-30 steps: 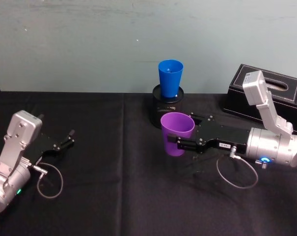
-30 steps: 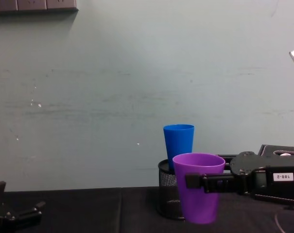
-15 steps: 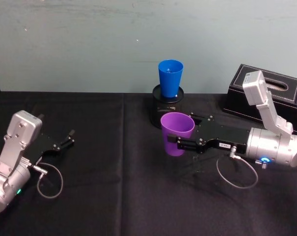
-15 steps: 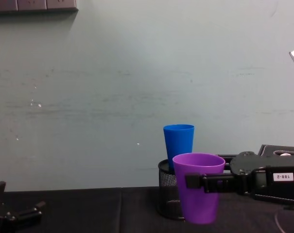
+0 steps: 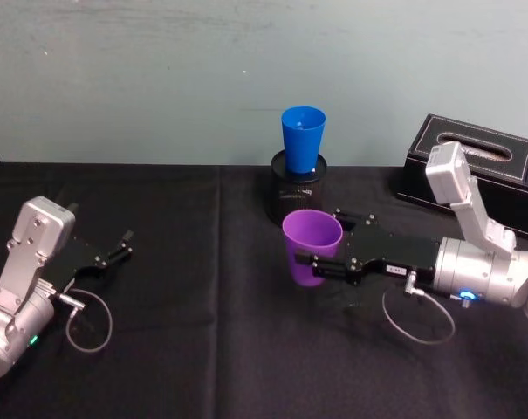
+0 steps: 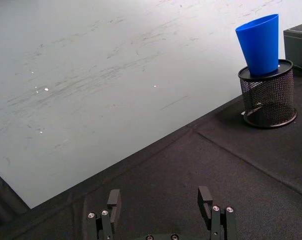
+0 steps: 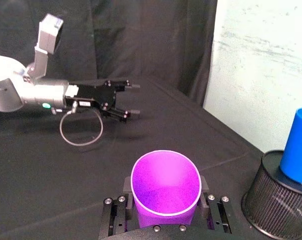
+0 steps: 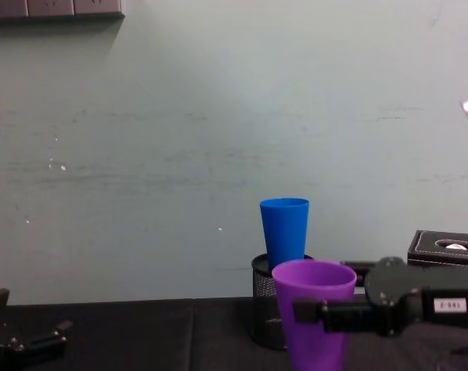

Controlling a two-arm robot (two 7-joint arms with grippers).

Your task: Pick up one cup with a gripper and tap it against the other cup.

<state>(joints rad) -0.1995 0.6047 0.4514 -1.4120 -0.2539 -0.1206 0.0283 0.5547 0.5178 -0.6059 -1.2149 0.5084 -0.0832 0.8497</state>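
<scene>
Purple cup (image 5: pixel 311 247) is sitting pinched in the right tool (image 5: pixel 320 266), just in front of the mesh pen holder (image 5: pixel 295 199) carrying the blue cup (image 5: pixel 302 140). Carrying is underway; tapping is calling for lowering toward that black table. Open table (image 5: pixel 194 349) is lying leftward, where the left tool (image 5: pixel 121 247) is resting spread

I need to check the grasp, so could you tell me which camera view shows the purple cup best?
The right wrist view: the purple cup shows its open rim clamped by the right tool. The head view shows it from above, and the chest view from the side, cut off below.
</scene>
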